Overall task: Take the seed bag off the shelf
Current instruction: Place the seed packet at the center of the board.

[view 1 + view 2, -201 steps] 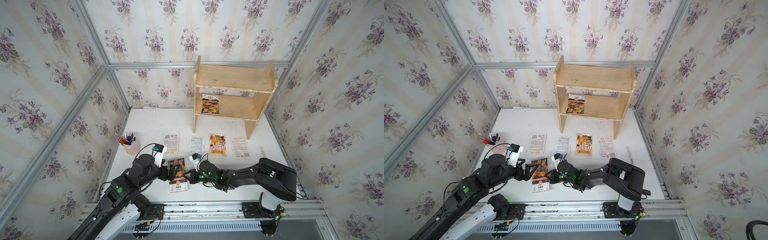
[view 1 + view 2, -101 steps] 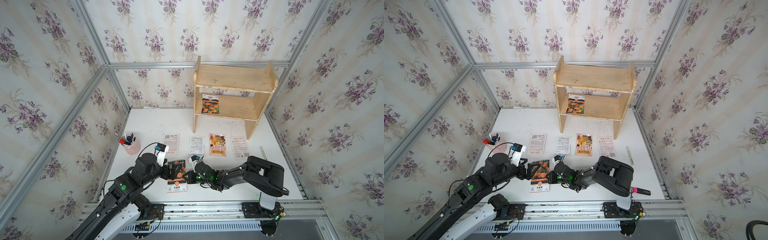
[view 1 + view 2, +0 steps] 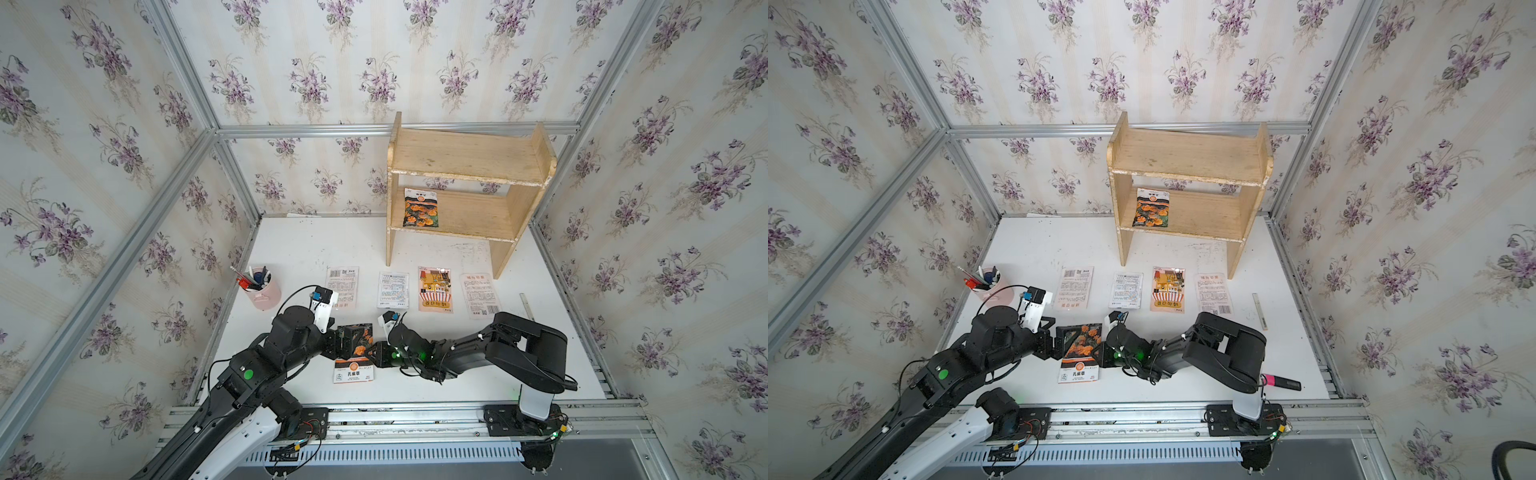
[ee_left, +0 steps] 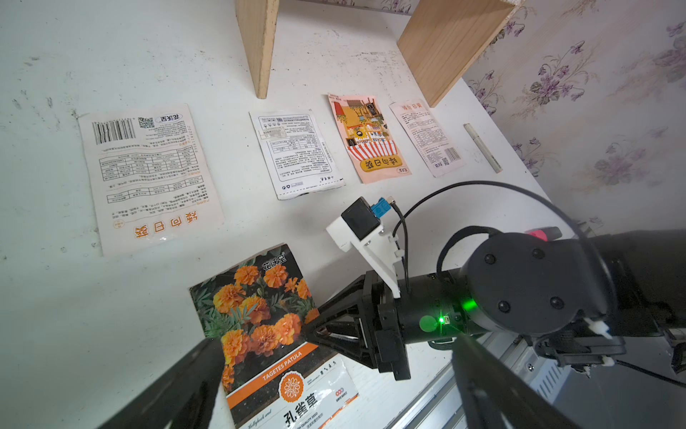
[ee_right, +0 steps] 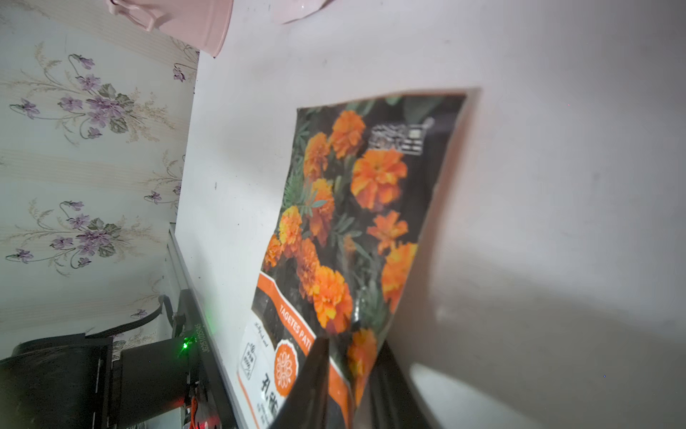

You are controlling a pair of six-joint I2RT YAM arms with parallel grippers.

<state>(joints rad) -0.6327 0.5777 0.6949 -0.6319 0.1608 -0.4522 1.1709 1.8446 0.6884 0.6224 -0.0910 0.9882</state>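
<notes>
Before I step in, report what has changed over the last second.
The right gripper, shut at the marigold packet edge before, has begun to open. Its arm's elbow swung in toward the packet, uncovering a pink-tipped marker. Unchanged: the left gripper open over the packet, the packet's place, and the second marigold packet on the shelf lower tier.

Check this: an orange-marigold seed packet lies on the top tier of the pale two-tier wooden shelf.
Not right: the tier is wrong. The orange-marigold seed packet lies on the lower tier of the pale two-tier wooden shelf, under the top board. Both top views show it.
</notes>
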